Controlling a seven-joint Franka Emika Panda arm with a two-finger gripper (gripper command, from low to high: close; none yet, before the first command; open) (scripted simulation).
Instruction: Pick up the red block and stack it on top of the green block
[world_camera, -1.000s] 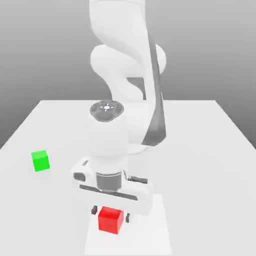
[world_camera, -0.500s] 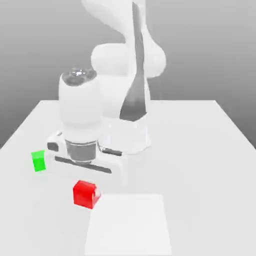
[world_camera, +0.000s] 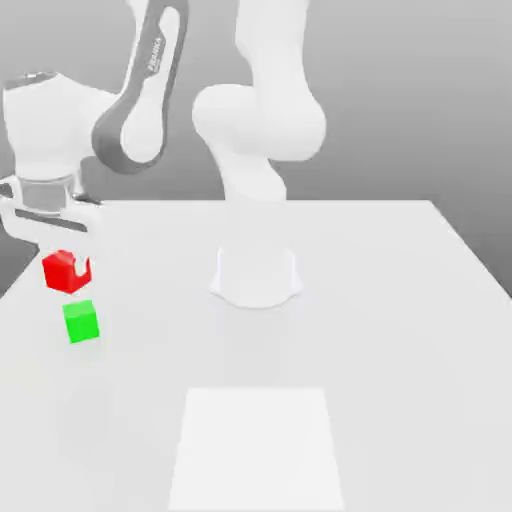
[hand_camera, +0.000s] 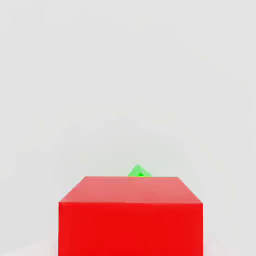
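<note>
Clearly the matter now is alignment: the red block (world_camera: 66, 270) hangs clamped between the fingers of the gripper (world_camera: 64, 270), lifted off the table (world_camera: 400, 330), and the green block (world_camera: 81, 322) sits on the table just below it, slightly toward the exterior view's right. The two are close but apart; a gap of bare table shows between them in the exterior view.

The hand view tells the same story from above. The red block (hand_camera: 131, 215) fills the near part of the picture, and only a sliver of the green block (hand_camera: 139, 172) peeps out past its far edge. So the green cube is mostly hidden under the held one, yet not squarely centred beneath it.

As a judgement, the carry is nearly done and the placing step is at hand. What the next move calls for is a small sideways correction toward the green block, then a straight descent. The red cube looks a little bigger than its base, so an off-centre release could tip it off.
</note>
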